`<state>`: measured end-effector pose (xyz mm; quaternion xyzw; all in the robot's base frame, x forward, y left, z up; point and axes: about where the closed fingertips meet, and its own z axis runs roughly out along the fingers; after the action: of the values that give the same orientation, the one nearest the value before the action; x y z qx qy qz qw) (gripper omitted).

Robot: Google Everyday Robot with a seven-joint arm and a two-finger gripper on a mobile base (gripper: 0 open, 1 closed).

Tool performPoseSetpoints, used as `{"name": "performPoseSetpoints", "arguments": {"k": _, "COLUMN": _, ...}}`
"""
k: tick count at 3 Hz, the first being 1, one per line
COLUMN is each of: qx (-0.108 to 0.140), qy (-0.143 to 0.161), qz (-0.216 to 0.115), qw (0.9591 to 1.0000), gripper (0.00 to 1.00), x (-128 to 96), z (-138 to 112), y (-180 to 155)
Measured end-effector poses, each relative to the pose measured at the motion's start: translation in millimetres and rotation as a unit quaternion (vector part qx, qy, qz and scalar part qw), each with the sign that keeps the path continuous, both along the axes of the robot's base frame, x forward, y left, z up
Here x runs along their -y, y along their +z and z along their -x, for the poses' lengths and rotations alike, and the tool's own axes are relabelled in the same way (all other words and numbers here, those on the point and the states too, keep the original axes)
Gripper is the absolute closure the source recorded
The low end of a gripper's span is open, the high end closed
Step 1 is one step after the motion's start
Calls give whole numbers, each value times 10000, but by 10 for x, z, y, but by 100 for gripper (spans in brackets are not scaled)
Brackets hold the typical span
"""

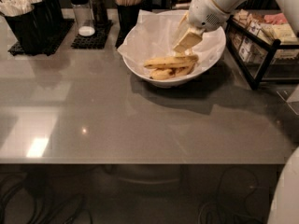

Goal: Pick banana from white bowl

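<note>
The white bowl (140, 71) with a crumpled paper liner stands at the back middle of the grey table. The banana (168, 61), thick, nearly straight and speckled, lies across the bowl's middle. Thinner curved bananas (169, 73) lie just in front of it. My gripper (185, 43) hangs from the white arm over the right half of the bowl, just above the banana's right end. It holds nothing that I can see.
A black holder of white cutlery (25, 22) stands at the back left. Shakers (83, 15) sit on a black mat, and a holder of sticks (128, 3) stands behind the bowl. A black wire rack of packets (261, 41) stands to the right.
</note>
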<state>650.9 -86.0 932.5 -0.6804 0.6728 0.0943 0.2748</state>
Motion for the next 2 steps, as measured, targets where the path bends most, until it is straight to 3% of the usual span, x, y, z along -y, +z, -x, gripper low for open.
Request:
{"name": "performPoseSetpoints", "arguments": {"k": 1, "qx": -126, "qy": -43, "qz": 91, "qw": 9999, "gripper": 70, "x": 131, "z": 2, "y": -152}}
{"name": "performPoseSetpoints", "arguments": {"k": 2, "qx": -244, "qy": -61, "qz": 145, "qw": 9996, "gripper": 61, "x": 214, "z": 15, "y": -257}}
